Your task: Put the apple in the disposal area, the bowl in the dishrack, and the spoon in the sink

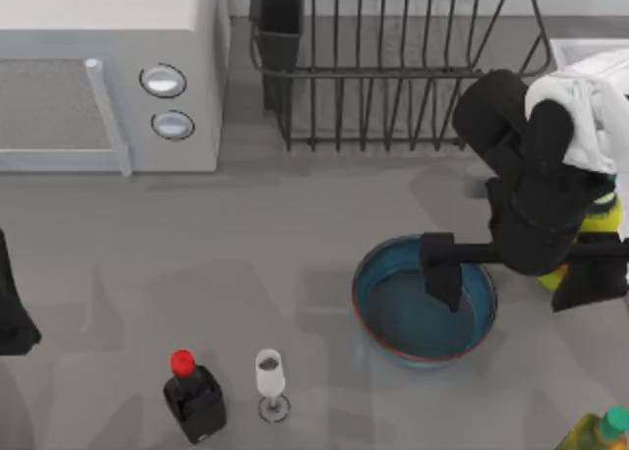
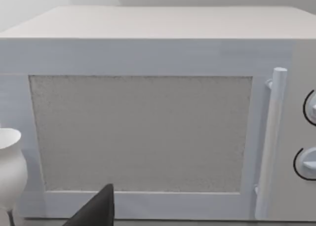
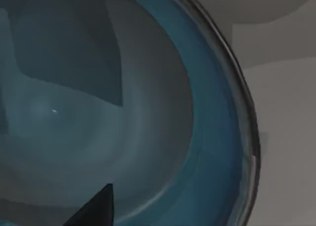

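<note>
The blue bowl (image 1: pixel 403 317) with its reddish rim sits on the grey table, right of centre. My right gripper (image 1: pixel 511 285) is open and straddles the bowl's right rim, one finger (image 1: pixel 440 271) inside the bowl and the other outside it. The right wrist view looks into the bowl's (image 3: pixel 148 112) teal inside from close up. The black wire dishrack (image 1: pixel 393 72) stands at the back, behind the bowl. A corner of the pale sink (image 1: pixel 580 49) shows at the back right, partly behind my right arm. The apple and the spoon are out of view. My left arm (image 1: pixel 12 317) is parked at the left edge.
A white microwave-like box (image 1: pixel 108 77) fills the back left and faces the left wrist camera (image 2: pixel 143 132). A black bottle with a red cap (image 1: pixel 194 396) and a clear wine glass (image 1: pixel 270 379) stand at the front. A yellow bottle (image 1: pixel 595 432) is at the front right, and something yellow-green (image 1: pixel 606 217) sits under my right arm.
</note>
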You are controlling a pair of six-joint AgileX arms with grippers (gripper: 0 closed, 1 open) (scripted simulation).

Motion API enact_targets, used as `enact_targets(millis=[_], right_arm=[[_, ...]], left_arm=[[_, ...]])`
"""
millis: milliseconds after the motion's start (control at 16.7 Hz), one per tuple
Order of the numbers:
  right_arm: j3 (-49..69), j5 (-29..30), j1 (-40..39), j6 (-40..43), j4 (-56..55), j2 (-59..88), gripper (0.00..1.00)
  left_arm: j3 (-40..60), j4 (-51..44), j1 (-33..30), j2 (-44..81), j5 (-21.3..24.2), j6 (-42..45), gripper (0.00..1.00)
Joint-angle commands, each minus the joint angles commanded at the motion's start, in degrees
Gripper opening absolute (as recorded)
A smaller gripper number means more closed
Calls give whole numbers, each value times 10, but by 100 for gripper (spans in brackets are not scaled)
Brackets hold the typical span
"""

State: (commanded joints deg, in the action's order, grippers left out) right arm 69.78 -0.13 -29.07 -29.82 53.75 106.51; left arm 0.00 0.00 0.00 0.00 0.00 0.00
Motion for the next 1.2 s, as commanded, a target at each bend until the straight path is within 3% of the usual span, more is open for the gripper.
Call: enact_targets(millis=[480,1200], right_arm=[[-3,2,1,-1,-54,46,100],[-3,2,1,-1,-54,46,10]], left_arm=[[0,0,0,0,0,0,100],[0,0,0,0,0,0,100]])
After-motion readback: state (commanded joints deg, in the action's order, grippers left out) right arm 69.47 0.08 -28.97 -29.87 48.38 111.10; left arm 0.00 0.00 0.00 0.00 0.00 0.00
